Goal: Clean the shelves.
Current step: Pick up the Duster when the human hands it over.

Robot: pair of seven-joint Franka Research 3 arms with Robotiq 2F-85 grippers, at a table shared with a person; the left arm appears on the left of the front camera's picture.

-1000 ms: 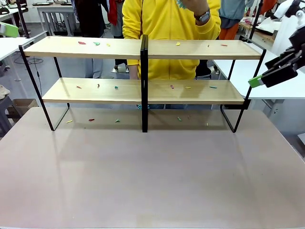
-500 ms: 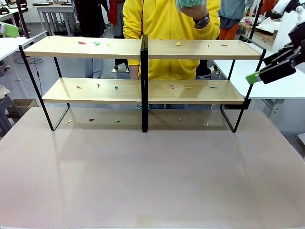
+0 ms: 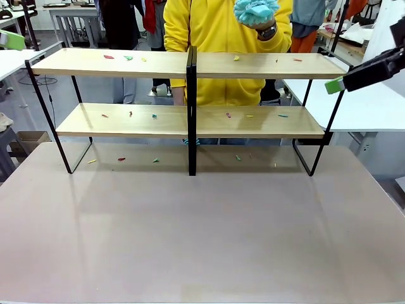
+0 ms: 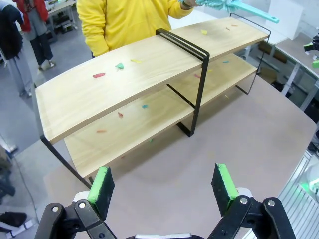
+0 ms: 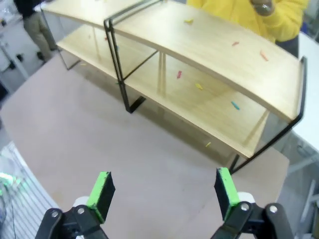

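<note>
The shelves [image 3: 266,65] stand across the far side of the tabletop, two long light-wood boards on a black frame. Small coloured scraps [image 3: 128,57] lie scattered on both boards. A person in a yellow top holds a teal duster [image 3: 255,11] above the right half of the upper board. My right gripper [image 3: 335,85] hovers beyond the rack's right end at upper-board height, open and holding nothing. Its wrist view looks down on the shelves [image 5: 224,55] past the right gripper [image 5: 163,191]. My left gripper [image 4: 163,183] is open and high, facing the shelves [image 4: 99,94] and the duster [image 4: 249,10].
More scraps [image 3: 155,159] lie on the grey-brown tabletop [image 3: 202,234] under the rack. White tables [image 3: 373,107] flank the rack at right and far left. Other people stand behind.
The person's hand has brought the teal duster down into view above the upper board. My right gripper has risen a little.
</note>
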